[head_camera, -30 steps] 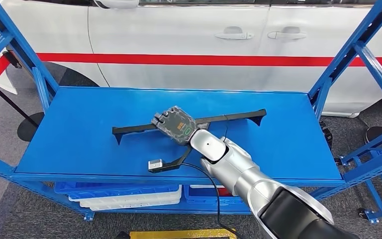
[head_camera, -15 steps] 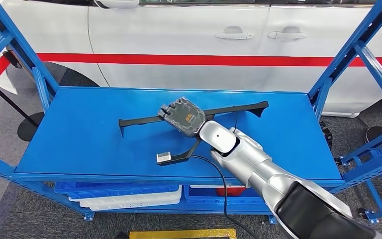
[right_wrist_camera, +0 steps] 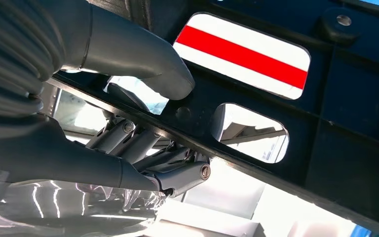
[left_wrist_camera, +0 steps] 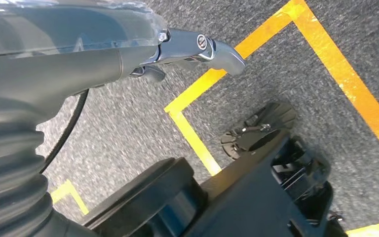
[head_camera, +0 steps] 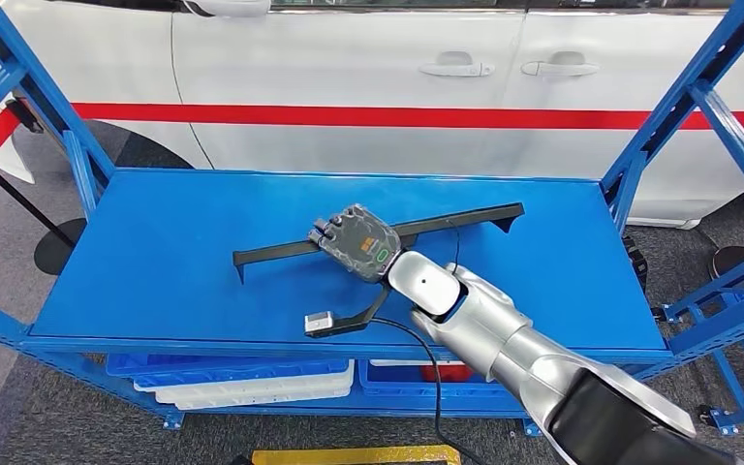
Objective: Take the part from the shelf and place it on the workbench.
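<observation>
Right hand (head_camera: 357, 241) was clamped on the long black bar-like part (head_camera: 446, 222), gripping it near the middle of its length. Bar ran diagonally over the blue shelf (head_camera: 155, 252), one end toward the shelf's left, the other up toward the right rear. My wrist-camera bracket pointed at the front edge and ended in a small grey camera, near the lip. Can't tell from the head view whether the part was touching the shelf surface or just off it. Right wrist view confirmed the grip: thick grey thumb (right_wrist_camera: 143, 59) pressed on one face of the black part (right_wrist_camera: 286, 118), darker fingers (right_wrist_camera: 177, 175) curled under the opposite edge. A black cable (head_camera: 426, 368) trailed from the right arm down past the shelf front. White car (head_camera: 397, 77) with a red stripe stood behind the blue rack; stacked blue and white trays (head_camera: 252, 380) sat on the lower level. Left hand (left_wrist_camera: 197, 49) hung over grey carpet (left_wrist_camera: 296, 74) with yellow tape lines (left_wrist_camera: 345, 79), nothing in it; whether the fingers were spread or curled, can't tell.
</observation>
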Available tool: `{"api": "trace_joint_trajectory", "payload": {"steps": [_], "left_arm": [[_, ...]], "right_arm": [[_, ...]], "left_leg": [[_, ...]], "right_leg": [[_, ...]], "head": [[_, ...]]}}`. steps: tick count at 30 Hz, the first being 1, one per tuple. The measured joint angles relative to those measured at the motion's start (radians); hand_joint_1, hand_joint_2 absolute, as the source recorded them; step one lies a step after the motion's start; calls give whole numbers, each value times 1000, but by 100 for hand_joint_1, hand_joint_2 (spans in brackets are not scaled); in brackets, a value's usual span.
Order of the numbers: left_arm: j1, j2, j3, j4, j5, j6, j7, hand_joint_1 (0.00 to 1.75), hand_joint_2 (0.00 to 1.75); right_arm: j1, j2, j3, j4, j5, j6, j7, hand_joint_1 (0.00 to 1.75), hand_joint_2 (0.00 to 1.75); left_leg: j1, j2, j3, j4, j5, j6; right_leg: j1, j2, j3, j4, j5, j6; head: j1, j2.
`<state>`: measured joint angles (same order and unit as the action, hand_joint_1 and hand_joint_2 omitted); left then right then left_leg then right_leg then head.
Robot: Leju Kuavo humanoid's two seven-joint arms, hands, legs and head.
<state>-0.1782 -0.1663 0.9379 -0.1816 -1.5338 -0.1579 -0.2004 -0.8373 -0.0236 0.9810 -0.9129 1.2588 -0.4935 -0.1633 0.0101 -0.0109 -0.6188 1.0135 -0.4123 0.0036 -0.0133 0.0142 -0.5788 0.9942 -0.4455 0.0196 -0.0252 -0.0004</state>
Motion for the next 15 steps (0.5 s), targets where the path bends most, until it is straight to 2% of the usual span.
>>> {"api": "trace_joint_trajectory", "payload": {"steps": [6, 10, 12, 14, 15], "left_arm": [[0, 0, -15, 0, -1, 14, -1, 0, 175], [1, 1, -16, 0, 1, 17, -6, 0, 175], [1, 0, -17, 0, 1, 20, -10, 0, 175], [2, 0, -19, 0, 2, 23, -13, 0, 175], [3, 0, -21, 0, 2, 23, -13, 0, 175]], "right_arm": [[10, -9, 6, -21, 2, 18, -2, 175, 175], [6, -13, 8, -32, -13, 27, -14, 175, 175], [0, -16, 10, -33, -26, 30, -22, 175, 175], [-3, -19, 13, -34, -36, 32, -26, 175, 175], [-3, -22, 15, -35, -39, 33, -27, 175, 175]], "left_leg": [[-4, 0, -2, 5, -4, 6], [-2, 1, 0, 0, 3, 19], [3, 5, 3, -10, 11, 27], [3, 6, 1, -10, 13, 30], [2, 6, -1, -9, 14, 30]], "right_leg": [[-5, 0, 1, 0, -1, 7], [-9, 0, 0, 6, -6, 18], [-9, -3, -24, 66, -54, 20], [-9, -6, -77, 197, -127, 21], [-10, -6, -102, 257, -149, 22]], "head": [[0, 0], [0, 0], [0, 0], [0, 0], [0, 0]]}}
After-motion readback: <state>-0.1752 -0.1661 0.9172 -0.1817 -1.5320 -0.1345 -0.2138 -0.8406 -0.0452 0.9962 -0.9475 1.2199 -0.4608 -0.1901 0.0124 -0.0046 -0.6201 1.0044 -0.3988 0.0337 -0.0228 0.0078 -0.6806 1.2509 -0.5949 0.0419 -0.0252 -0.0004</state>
